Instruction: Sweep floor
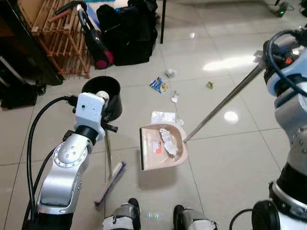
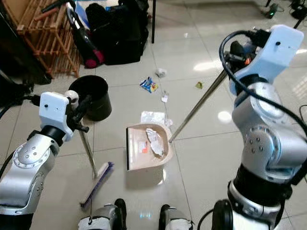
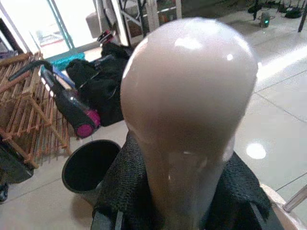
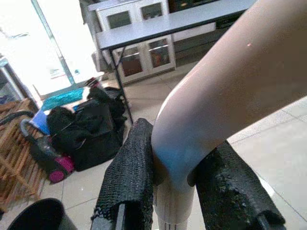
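Note:
My left gripper [image 3: 184,191] is shut on the cream top end of the broom handle [image 3: 187,96]. The thin shaft runs down to the purple-bristled broom head [image 1: 110,183], which lies on the tiles at my left foot. My right gripper [image 4: 177,191] is shut on the cream grip of the dustpan's long metal pole [image 1: 223,103]. The beige dustpan [image 1: 149,152] is held off the floor in front of me with crumpled paper [image 1: 169,141] inside. Beyond its lip lie a clear plastic wrapper [image 1: 163,116], a blue wrapper [image 1: 158,85], a white scrap [image 1: 170,73] and a green bit [image 1: 209,85].
A black bin [image 1: 114,103] stands on the floor just behind my left wrist. Farther back are a vacuum cleaner [image 1: 98,48], black bags [image 1: 129,33], a wooden rack [image 1: 57,36] and a table leg [image 1: 163,21]. Open tiles stretch to the right.

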`<state>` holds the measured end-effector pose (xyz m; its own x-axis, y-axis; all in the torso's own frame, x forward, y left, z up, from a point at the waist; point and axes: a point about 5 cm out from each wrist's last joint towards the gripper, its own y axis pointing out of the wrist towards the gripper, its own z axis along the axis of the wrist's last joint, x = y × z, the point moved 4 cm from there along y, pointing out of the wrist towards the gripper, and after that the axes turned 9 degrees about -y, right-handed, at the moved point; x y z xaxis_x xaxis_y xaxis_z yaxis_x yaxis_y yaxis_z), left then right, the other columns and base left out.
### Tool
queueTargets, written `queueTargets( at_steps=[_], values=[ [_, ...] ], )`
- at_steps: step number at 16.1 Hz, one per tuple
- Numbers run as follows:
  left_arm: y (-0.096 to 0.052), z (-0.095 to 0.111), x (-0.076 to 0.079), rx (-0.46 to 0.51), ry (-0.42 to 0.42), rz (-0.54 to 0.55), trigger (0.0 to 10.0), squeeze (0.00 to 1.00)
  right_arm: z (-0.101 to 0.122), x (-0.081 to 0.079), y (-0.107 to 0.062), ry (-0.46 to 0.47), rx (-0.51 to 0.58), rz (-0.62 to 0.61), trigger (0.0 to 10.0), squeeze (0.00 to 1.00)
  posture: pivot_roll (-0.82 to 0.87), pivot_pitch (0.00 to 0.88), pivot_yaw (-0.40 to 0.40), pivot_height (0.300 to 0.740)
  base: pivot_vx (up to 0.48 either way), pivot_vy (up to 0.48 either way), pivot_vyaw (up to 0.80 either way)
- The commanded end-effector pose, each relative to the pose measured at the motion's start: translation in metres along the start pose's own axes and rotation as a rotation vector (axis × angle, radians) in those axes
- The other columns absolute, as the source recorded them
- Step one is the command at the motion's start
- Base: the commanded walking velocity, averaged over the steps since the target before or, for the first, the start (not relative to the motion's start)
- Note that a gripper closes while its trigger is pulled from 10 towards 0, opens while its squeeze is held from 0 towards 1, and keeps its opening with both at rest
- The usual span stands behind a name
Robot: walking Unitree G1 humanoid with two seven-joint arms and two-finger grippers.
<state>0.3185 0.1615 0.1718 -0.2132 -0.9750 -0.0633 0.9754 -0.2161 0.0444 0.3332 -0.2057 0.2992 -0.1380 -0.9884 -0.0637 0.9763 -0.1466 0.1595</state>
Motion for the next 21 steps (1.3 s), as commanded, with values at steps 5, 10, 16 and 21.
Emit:
queueTargets(
  at_steps=[5,10,16,21],
  values=[
    [-0.004,-0.007,-0.001,-0.009,0.024,0.008,10.0,0.0,0.014,-0.013,0.005,0.008,0.053,0.068,10.0,0.0,-0.06,0.14,0.018,0.74,0.371,0.0,0.32],
    [0.001,-0.006,0.004,0.001,0.035,-0.009,10.0,0.0,0.02,-0.015,0.008,0.062,0.091,0.057,10.0,0.0,-0.04,0.107,0.033,0.74,0.373,0.0,0.1],
    [-0.006,-0.028,-0.007,-0.057,0.083,-0.009,10.0,0.0,0.043,-0.025,0.02,0.098,0.168,0.081,10.0,0.0,-0.05,0.083,0.026,0.74,0.373,0.0,0.0],
    [-0.017,-0.044,-0.013,-0.094,0.076,0.025,10.0,0.0,0.056,-0.024,0.033,0.085,0.198,0.079,10.0,0.0,-0.05,0.078,0.01,0.74,0.372,0.0,0.0]
  ],
)
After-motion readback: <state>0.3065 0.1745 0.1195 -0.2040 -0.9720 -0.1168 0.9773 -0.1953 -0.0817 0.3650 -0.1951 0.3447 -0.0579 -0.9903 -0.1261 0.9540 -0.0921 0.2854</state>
